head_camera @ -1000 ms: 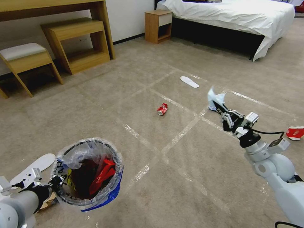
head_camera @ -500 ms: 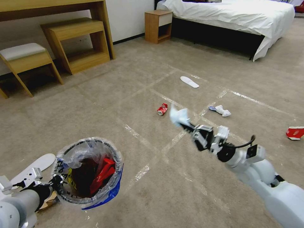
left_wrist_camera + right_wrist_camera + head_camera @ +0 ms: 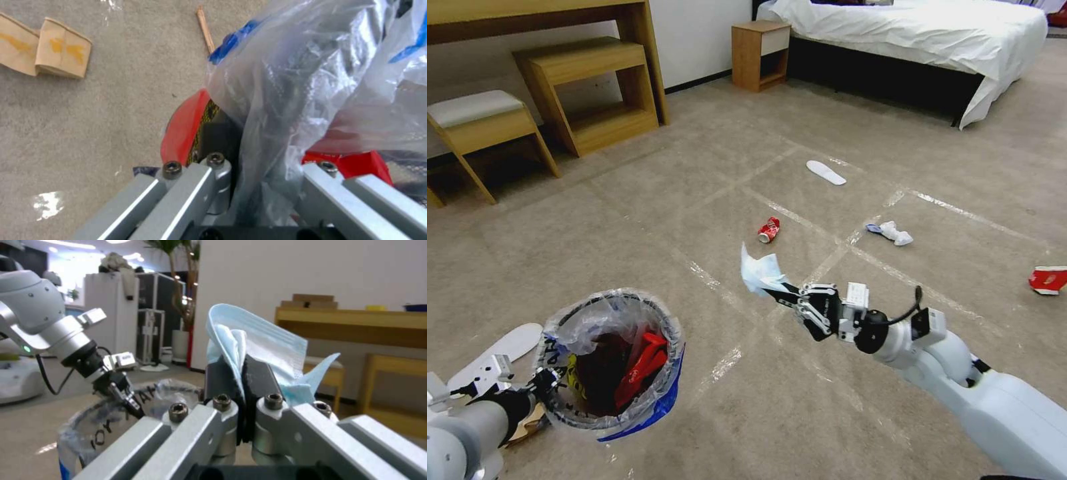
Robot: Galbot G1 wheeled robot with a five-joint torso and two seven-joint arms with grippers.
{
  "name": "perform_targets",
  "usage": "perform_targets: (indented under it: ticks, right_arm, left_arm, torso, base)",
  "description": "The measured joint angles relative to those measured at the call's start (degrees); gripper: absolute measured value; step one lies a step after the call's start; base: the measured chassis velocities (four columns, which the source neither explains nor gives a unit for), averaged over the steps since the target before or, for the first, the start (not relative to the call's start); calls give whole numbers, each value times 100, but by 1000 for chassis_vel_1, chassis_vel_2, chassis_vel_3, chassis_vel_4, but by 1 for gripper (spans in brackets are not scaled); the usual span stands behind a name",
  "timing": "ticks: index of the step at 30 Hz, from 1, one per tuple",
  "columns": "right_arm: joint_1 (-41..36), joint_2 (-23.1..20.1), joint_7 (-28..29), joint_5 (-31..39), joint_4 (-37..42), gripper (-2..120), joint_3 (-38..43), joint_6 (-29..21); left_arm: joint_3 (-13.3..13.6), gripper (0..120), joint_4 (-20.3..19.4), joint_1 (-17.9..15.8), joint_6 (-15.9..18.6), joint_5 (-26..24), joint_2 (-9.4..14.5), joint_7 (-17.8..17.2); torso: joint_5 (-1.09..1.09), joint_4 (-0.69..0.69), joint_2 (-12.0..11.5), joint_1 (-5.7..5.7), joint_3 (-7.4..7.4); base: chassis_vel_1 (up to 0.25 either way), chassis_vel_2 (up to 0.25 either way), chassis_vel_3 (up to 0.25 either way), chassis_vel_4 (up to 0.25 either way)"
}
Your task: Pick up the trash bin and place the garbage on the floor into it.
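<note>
The trash bin point(image 3: 610, 360), lined with a crinkled clear bag, hangs above the floor point(image 3: 827, 373) at the lower left, with red litter inside. My left gripper point(image 3: 542, 387) is shut on its rim; the left wrist view shows the fingers point(image 3: 218, 140) pinching the bag and red wall point(image 3: 182, 130). My right gripper point(image 3: 785, 291) is shut on a light blue face mask point(image 3: 760, 272), in the air to the right of the bin. The right wrist view shows the mask point(image 3: 262, 350) clamped between the pads, with the bin point(image 3: 111, 413) beyond it.
On the carpet lie a crushed red can point(image 3: 769, 229), crumpled white paper point(image 3: 892, 233), a white insole point(image 3: 826, 172), a red-white carton point(image 3: 1048, 279), another insole point(image 3: 500, 352), brown cardboard point(image 3: 44, 50) and a wooden stick point(image 3: 205, 28). A bed point(image 3: 920, 40), nightstand point(image 3: 760, 53) and wooden benches point(image 3: 587, 93) line the back.
My right arm has swung left and lower with the mask, from above the white paper to a spot nearer the bin. The bin and left arm have stayed put.
</note>
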Motion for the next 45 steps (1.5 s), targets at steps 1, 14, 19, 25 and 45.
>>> perform_targets:
  ticks: [1,14,19,25,45]
  right_arm:
    - [204,77,0,4,-84,0,-218,-5]
    - [1984,932,69,206,-403,0,-2021,-169]
    - [2302,1061,44,243,-425,0,-2459,-188]
    - [2717,1230,-9,278,-573,0,-2983,-188]
    - [3285,1579,-80,198,-934,0,-3830,-172]
  left_arm:
    - [-1,0,2,3,0,8,-10,2]
    - [-16,0,75,10,0,90,-66,32]
    - [-11,0,90,-1,0,132,-86,61]
    - [-31,0,124,-14,0,142,-77,70]
    - [-8,0,123,-32,0,173,-88,98]
  torso:
    - [0,0,0,0,0]
    - [-1,0,0,0,0]
    - [0,0,0,0,0]
    - [-1,1,0,0,0]
    - [0,1,0,0,0]
  base:
    - [0,0,0,0]
    - [0,0,0,0]
    - [0,0,0,0]
    - [0,0,0,0]
    - [0,0,0,0]
